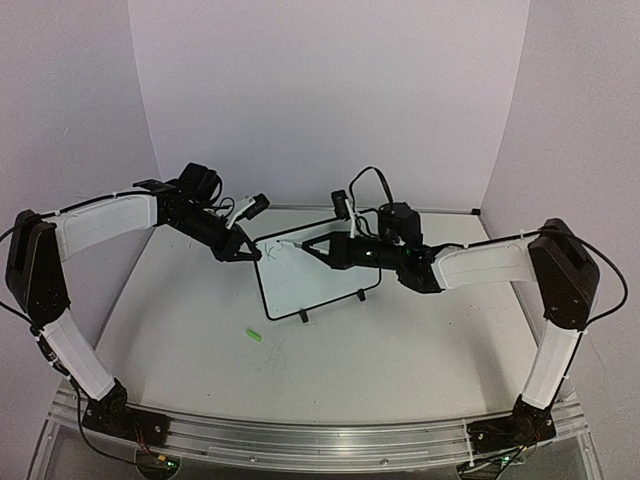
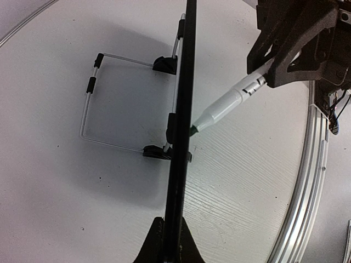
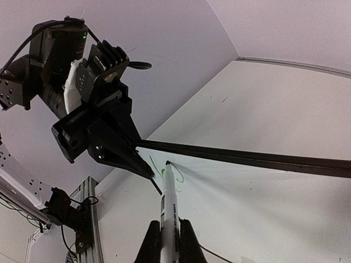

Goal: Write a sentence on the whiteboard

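Top external, left tool pinching whiteboard, right tool gripping marker, green cap nearby.

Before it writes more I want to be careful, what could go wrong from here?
1. The left gripper pinches the whiteboard at one edge only; marker pressure may pivot or tip it on its thin stand.
2. The right gripper holds the marker well back from its tip, so it might slip or tilt and smear the green stroke.

Black-framed whiteboard upright, faint green strokes near corner
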`<state>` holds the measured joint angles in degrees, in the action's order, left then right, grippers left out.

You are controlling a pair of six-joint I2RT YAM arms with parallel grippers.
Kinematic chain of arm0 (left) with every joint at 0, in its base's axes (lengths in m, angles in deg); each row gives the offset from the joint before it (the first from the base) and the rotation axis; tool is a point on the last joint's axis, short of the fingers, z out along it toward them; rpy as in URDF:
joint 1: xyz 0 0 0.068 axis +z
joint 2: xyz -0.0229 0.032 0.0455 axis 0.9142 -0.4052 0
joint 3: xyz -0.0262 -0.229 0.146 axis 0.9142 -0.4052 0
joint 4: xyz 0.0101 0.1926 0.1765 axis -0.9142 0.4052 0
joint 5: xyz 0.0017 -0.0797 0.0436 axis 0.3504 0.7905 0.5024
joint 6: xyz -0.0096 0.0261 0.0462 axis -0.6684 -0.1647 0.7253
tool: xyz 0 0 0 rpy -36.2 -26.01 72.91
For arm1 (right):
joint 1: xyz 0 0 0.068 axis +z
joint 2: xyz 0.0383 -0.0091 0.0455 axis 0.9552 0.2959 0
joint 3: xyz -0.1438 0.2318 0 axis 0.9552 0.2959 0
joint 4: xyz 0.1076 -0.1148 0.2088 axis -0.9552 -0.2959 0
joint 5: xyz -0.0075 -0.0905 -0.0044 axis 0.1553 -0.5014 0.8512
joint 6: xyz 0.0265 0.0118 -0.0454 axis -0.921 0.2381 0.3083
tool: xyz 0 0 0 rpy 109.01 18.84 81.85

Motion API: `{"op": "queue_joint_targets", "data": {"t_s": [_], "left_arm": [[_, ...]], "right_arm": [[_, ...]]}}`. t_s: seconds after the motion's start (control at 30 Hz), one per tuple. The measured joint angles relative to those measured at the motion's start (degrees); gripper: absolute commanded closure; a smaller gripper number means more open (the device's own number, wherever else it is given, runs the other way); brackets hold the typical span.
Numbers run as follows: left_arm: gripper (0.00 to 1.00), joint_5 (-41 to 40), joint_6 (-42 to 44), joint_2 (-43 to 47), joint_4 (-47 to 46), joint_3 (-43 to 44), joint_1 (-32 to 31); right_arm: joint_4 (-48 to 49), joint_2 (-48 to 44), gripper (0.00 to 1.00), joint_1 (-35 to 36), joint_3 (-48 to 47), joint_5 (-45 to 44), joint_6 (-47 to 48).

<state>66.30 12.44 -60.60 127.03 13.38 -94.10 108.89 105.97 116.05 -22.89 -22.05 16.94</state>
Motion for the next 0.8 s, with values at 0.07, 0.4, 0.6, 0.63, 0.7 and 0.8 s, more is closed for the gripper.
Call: {"op": "queue_joint_targets", "data": {"t_s": [0.07, 0.4, 0.6, 0.63, 0.7, 0.8], "left_arm": [[1.00, 0.00, 0.00, 0.00, 0.02, 0.00, 0.00], [1.00, -0.01, 0.00, 0.00, 0.02, 0.02, 0.00], [1.00, -0.02, 0.02, 0.00, 0.02, 0.02, 0.00], [1.00, -0.02, 0.02, 0.00, 0.02, 0.04, 0.00], [1.00, -0.02, 0.01, 0.00, 0.02, 0.04, 0.00], [1.00, -0.04, 0.00, 0.00, 0.02, 0.04, 0.00]], "right_arm": [[0.00, 0.44, 1.00, 0.00, -0.32, 0.55, -0.12], [0.04, 1.30, 1.00, 0.00, -0.21, 1.61, -0.39], [-0.13, 1.30, 1.00, 0.00, 1.66, 1.38, -0.42], [-0.15, 1.30, 1.00, 0.00, 1.91, 1.31, -0.42], [-0.14, 1.30, 1.00, 0.00, 2.18, 1.18, -0.42], [-0.06, 1.30, 1.00, 0.00, 2.45, 0.89, -0.42]]}}
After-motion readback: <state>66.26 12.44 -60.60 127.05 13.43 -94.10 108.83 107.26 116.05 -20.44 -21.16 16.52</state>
